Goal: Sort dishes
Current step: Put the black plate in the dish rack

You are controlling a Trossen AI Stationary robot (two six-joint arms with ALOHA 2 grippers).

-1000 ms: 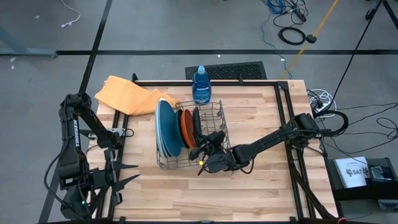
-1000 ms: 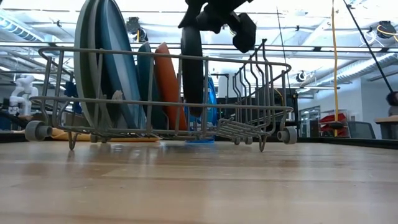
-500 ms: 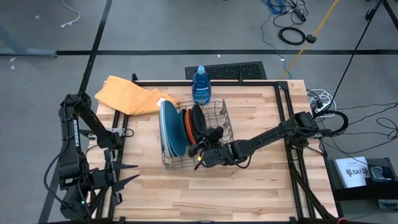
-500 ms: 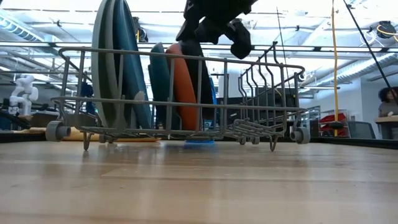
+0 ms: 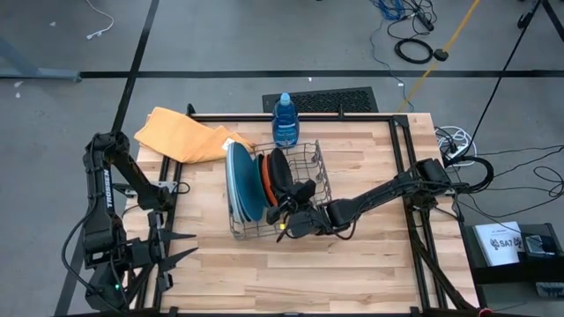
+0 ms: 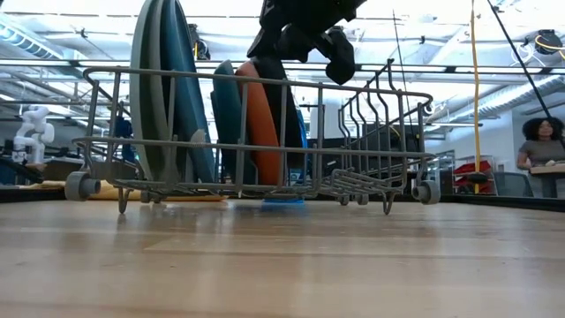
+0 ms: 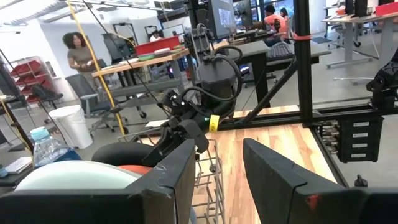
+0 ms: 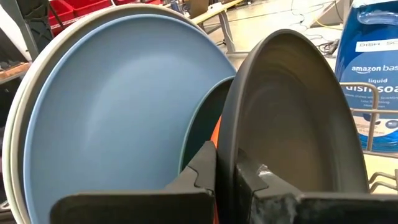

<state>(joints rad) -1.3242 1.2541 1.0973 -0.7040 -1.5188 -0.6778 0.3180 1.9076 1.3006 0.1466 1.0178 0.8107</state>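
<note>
A wire rack (image 5: 304,189) stands mid-table with plates on edge in it. From the left in the low view they are grey (image 6: 139,88), blue (image 6: 181,97), dark teal (image 6: 227,115), orange (image 6: 260,124) and black (image 6: 290,115). My right gripper (image 5: 284,218) is at the rack's near side, shut on the black plate (image 8: 292,124). My left gripper (image 5: 183,246) waits open and empty at the table's left edge; its fingers show apart in the left wrist view (image 7: 217,168). My right gripper pinches the black plate's rim (image 8: 231,155) between its two fingers, one on each face. The fingers (image 8: 202,168) come slanting from above and the near side. The plate stands upright in the rack, close beside the orange plate (image 8: 216,134).
A blue dish-soap bottle (image 5: 285,121) stands behind the rack at the far edge. An orange cloth (image 5: 185,134) lies at the far left corner. The rack's right half (image 6: 371,132) holds no plates. People (image 6: 540,155) are in the room beyond the table.
My right gripper has gone a little toward the table's left and down with the black plate, which now stands close against the orange plate. The rack with its plates has slid slightly toward the table's right. My right gripper has moved only slightly in the last half second.
</note>
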